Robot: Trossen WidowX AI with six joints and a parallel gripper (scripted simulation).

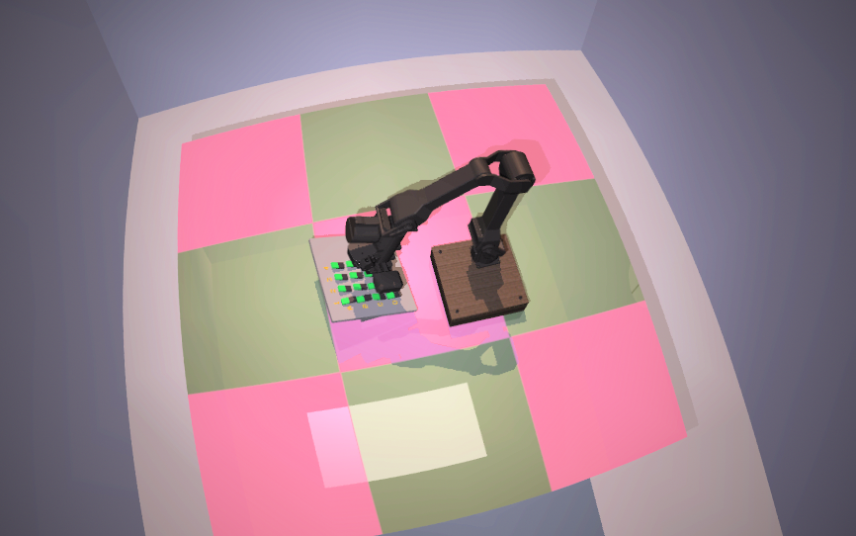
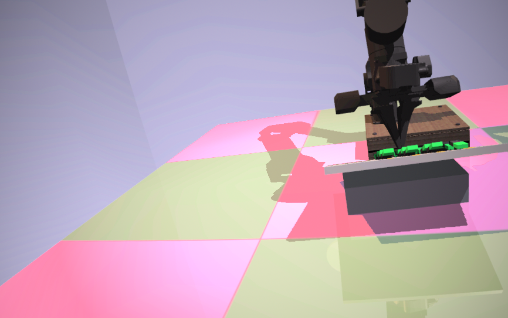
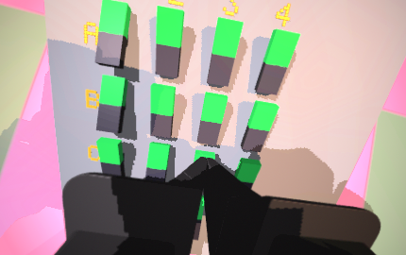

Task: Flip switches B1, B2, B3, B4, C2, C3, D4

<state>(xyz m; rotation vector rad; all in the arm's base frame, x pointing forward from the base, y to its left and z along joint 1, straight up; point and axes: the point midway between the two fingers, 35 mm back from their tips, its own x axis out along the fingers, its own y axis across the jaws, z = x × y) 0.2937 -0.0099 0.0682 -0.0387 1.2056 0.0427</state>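
The grey panel [image 1: 320,252] [image 2: 348,167] [image 3: 330,94] carries green-and-dark rocker switches. My gripper [image 2: 400,146] [image 3: 205,163] is shut and empty, its tips over the near part of C3 [image 3: 204,154]; whether they touch it I cannot tell. In the wrist view B1 [image 3: 112,91], B2 [image 3: 162,100], B3 [image 3: 213,109] and B4 [image 3: 262,116] show whole. C2 [image 3: 158,156] shows mostly its green half. D3 [image 3: 200,212] shows in part between the fingers. D4 is hidden behind the gripper. Which ends are raised is hard to tell.
Row A, from A1 [image 3: 114,18] to A4 [image 3: 281,48], lies beyond row B. C1 [image 3: 109,151] and C4 [image 3: 248,171] flank the middle of row C. The panel rests on a dark block [image 2: 404,193]. The arm's wooden base [image 1: 464,284] [image 2: 419,127] stands near the panel.
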